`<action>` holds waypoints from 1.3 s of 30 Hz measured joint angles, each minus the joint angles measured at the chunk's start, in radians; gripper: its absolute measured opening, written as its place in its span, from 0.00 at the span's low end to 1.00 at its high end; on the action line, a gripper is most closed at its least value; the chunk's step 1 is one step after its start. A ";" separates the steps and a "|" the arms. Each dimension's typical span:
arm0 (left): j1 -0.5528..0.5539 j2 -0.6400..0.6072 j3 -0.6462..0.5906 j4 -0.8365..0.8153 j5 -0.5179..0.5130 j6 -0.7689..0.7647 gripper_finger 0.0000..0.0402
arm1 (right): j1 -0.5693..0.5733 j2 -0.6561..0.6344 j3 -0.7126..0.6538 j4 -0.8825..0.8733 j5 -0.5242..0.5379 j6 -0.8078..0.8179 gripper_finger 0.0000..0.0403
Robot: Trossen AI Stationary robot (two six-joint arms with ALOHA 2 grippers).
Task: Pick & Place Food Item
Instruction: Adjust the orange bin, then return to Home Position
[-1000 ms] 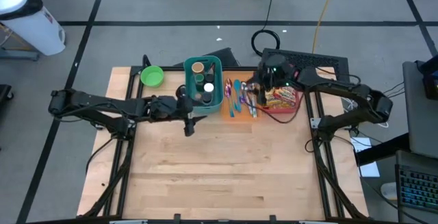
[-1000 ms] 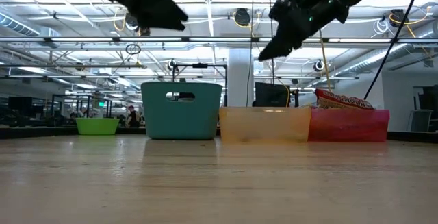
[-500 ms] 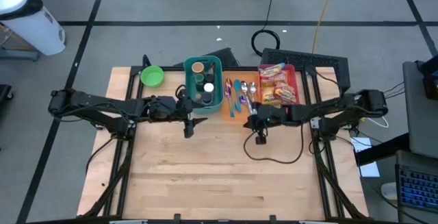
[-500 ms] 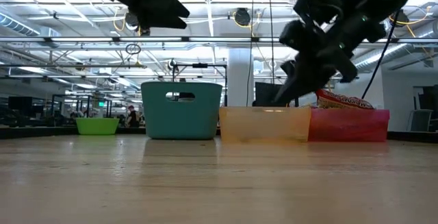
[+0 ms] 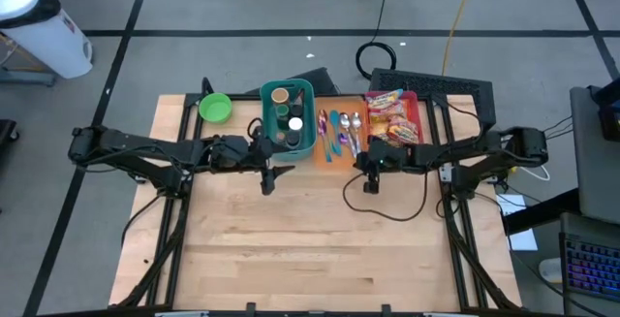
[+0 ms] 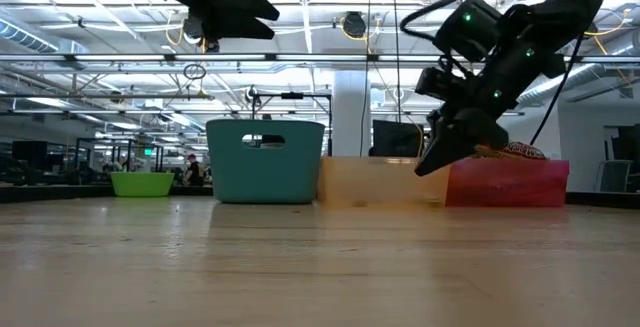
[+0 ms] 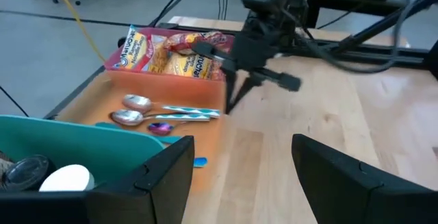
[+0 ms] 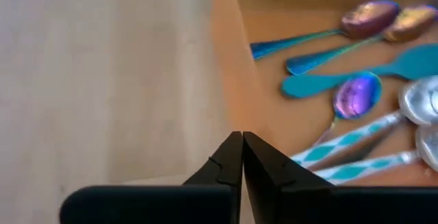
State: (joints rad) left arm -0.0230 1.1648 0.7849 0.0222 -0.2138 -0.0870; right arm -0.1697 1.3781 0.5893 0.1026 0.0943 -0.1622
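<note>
- High view: snack packets (image 5: pixel 392 121) lie heaped in the red bin (image 5: pixel 417 113) at the table's 1 o'clock edge, none picked yet.
- Right gripper (image 5: pixel 366 183), fingers pressed together on nothing, hangs just in front of the orange tray (image 5: pixel 330 161) of spoons (image 5: pixel 346 131), at the bin's 7 o'clock.
- Left gripper (image 5: pixel 268 179), fingers apart and empty, waits at the teal basket's (image 5: pixel 308 113) 7 o'clock.
- Packets look light, soft and crinkly, likely slippery; a pinch on a top packet's sealed edge seems safest.
- Left wrist view shows printed lettering on the packets, partly readable.
</note>
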 joint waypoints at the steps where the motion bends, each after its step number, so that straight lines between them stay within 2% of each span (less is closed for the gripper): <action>1: 0.000 0.000 0.000 0.003 0.000 -0.008 0.63 | -0.011 0.000 0.000 0.002 0.013 -0.006 0.01; 8: -0.001 0.000 0.000 0.017 0.013 -0.026 0.63 | -0.052 -0.001 0.000 0.066 0.010 -0.014 0.01; 11: -0.006 -0.017 -0.001 0.014 0.016 -0.016 0.63 | -0.050 -0.046 0.005 0.059 0.010 -0.004 0.01; 18: -0.042 -0.231 -0.021 -0.080 -0.020 0.071 0.63 | -0.044 -0.329 0.034 -0.010 0.009 0.012 0.01; 21: -0.054 -0.347 -0.105 -0.080 -0.081 0.078 0.63 | -0.044 -0.484 0.034 -0.040 0.010 0.012 0.01; 26: -0.065 -0.569 -0.277 -0.078 -0.262 0.023 0.63 | -0.048 -0.732 0.035 -0.151 0.015 -0.058 0.01; 29: -0.064 -0.705 -0.366 -0.063 -0.312 0.005 0.63 | -0.052 -0.852 0.035 -0.244 0.042 -0.078 0.00; 35: -0.064 -0.902 -0.513 -0.018 -0.288 0.018 0.63 | -0.053 -1.013 0.034 -0.379 0.092 0.025 0.00; 39: -0.064 -0.965 -0.592 0.007 -0.250 -0.010 0.63 | -0.053 -1.054 -0.016 -0.334 0.089 0.049 0.00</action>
State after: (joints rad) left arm -0.0868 0.1994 0.1928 0.0291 -0.4637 -0.0970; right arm -0.2222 0.3239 0.5729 -0.2318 0.1829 -0.1127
